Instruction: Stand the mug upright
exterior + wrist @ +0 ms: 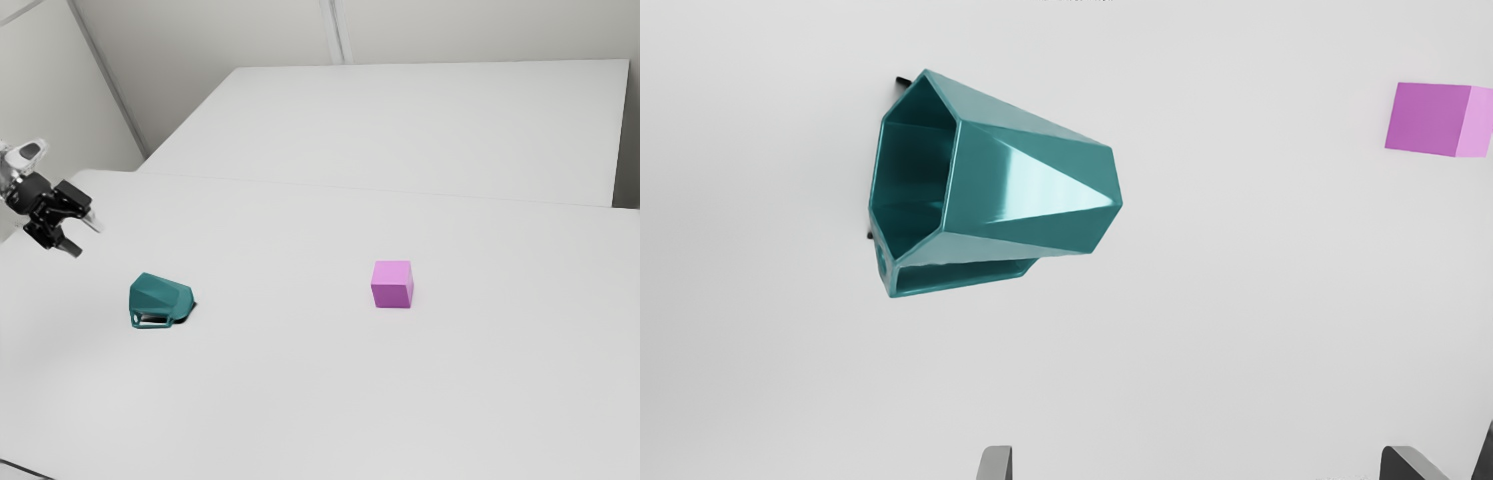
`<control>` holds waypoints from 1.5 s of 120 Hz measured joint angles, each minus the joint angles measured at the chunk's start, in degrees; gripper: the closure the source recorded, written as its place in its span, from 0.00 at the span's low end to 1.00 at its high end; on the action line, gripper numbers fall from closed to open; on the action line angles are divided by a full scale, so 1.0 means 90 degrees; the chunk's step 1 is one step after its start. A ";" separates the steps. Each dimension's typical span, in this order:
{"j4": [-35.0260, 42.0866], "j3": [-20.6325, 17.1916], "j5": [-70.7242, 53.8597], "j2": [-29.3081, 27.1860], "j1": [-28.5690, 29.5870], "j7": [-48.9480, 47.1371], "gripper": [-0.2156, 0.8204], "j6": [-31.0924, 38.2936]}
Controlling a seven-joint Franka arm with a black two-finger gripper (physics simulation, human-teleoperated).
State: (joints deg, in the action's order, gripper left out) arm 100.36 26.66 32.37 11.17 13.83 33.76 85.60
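Teal mug (160,292) is lying on its side on the tabletop (280,400), so yeah, definitely tipped over, not upright. It's over toward the exterior view's left. Shape's pretty funky, all flat angled faces, wide at the mouth and narrower toward the base. Wrist view looks right into the dark inside, with the mouth (914,170) facing away from the cube and the base end pointing more its way. Handle (152,325) is the squared-off loop kind, and it's on the side closest to the exterior camera.

Next thing out is the hand (86,240), black with two fingers. It's open, fingers (996,463) spread well apart, and it hangs above the tabletop near the mug but apart from it, more toward the exterior view's left.

Farther out there's a pinkish-purple cube (392,285), sitting flat on the tabletop well apart from the mug, on its exterior view's right side. Oh, and a thin dark line (25,468) cuts across the exterior view's bottom left corner.
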 joint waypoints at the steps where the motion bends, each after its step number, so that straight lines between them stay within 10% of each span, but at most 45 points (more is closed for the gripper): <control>1: -0.0001 0.0001 0.0026 0.0034 -0.0005 0.0042 0.21 0.0005; 93: 0.0168 -0.0455 0.1803 0.1824 0.0348 0.2813 0.21 0.0214; 129: 0.0224 -0.0463 0.1981 0.1830 0.0528 0.3211 0.79 0.0067; 180: 0.0404 -0.0463 0.1995 0.1545 0.0533 0.3473 0.95 -0.0080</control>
State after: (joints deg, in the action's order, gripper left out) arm 104.00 22.50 50.33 25.07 18.63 65.02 84.89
